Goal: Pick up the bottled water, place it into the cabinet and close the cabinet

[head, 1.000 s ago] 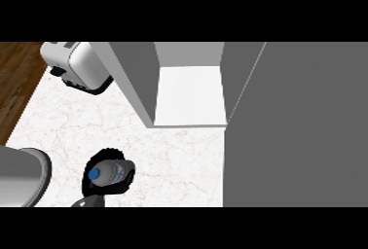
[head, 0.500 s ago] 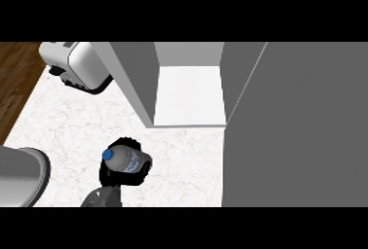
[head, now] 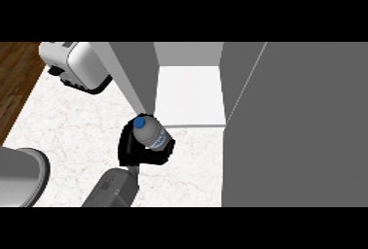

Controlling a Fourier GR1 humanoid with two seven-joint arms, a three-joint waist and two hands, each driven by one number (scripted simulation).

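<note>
You've got one black hand [head: 141, 150] coming up from the bottom edge on a grey forearm [head: 111, 190], fingers curled round the bottled water [head: 152, 133]. The bottle's blue cap [head: 139, 123] sits just beside the near corner of the open cabinet [head: 188, 95] (its white shelf floor is right there). A toaster [head: 78, 65] is at the top left of the marble counter [head: 72, 121], and a grey rounded thing [head: 20, 176] pokes in at lower left.

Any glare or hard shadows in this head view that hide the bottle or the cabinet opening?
Head view: lighting is flat, with no glare on the bottled water; the cabinet floor reads bright white, its open door a plain mid-grey slab at right; no shadow on the counter; the hand is solid black, so finger detail is lost.
</note>
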